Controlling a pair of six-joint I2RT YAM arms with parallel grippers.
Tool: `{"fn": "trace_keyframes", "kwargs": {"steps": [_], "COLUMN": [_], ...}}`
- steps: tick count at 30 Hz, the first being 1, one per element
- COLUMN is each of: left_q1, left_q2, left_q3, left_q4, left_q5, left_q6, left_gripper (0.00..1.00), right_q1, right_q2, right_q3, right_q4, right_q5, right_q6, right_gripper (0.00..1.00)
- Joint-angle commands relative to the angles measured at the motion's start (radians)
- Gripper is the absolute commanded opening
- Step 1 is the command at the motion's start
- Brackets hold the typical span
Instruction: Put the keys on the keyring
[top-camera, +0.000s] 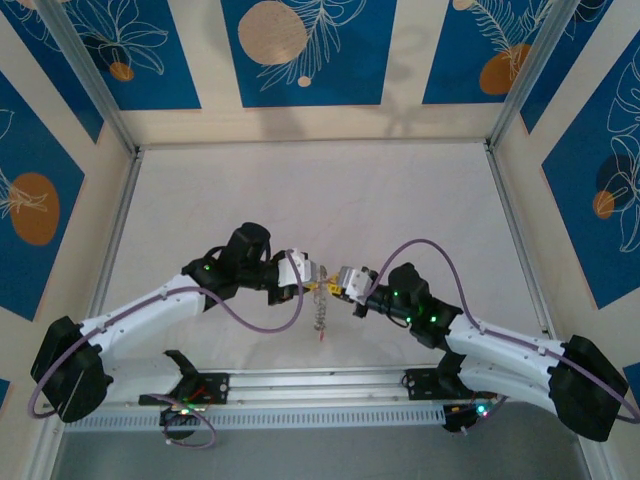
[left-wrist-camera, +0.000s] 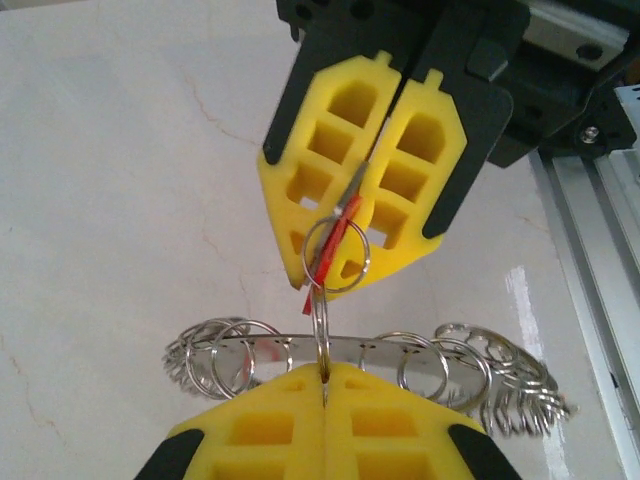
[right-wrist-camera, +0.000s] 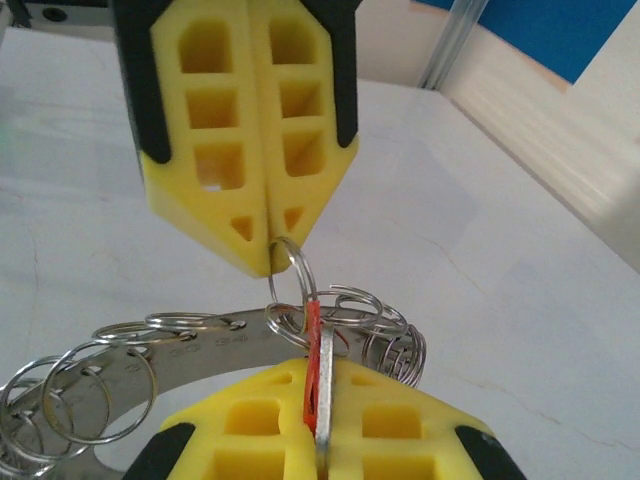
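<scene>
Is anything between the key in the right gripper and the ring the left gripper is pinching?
A second small ring. The key in the right gripper meets the small ring held by the left gripper through it; the other rings on the keyring hang to both sides.

Probably a lab enclosure: aluminium rails (top-camera: 320, 385), patterned blue panels (top-camera: 300, 50).

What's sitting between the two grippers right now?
A small ring pinched by the left gripper and the red key held by the right gripper, meeting by the keyring; both wrist views show it.
</scene>
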Motion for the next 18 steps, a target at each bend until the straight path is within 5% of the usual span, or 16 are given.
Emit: {"fn": "trace_keyframes", "kwargs": {"steps": [1,10,18], "left_q1": [-0.009,-0.020,-0.020], "left_q2": [0.005,0.013,0.009], "left_q3": [0.009,0.020,0.006], "left_q4": [-0.001,-0.014,0.014], "left_q5": [-0.017,-0.035,-0.107], "left_q6": [0.023,0.013,-0.036], "left_gripper": [0.00,0.00,0.00], "right_q1": [-0.019,-0.098,-0.091], "right_q2": [-0.015,0.032,0.083], "right_q3": [0.065,0.193,0.314], "right_q4": [-0.131,-0.390,-0.556], "right_q5": [-0.012,-0.128,-0.065], "right_q6": [-0.038,-0.153,-0.267], "right_gripper": [0.00,0.00,0.00]}}
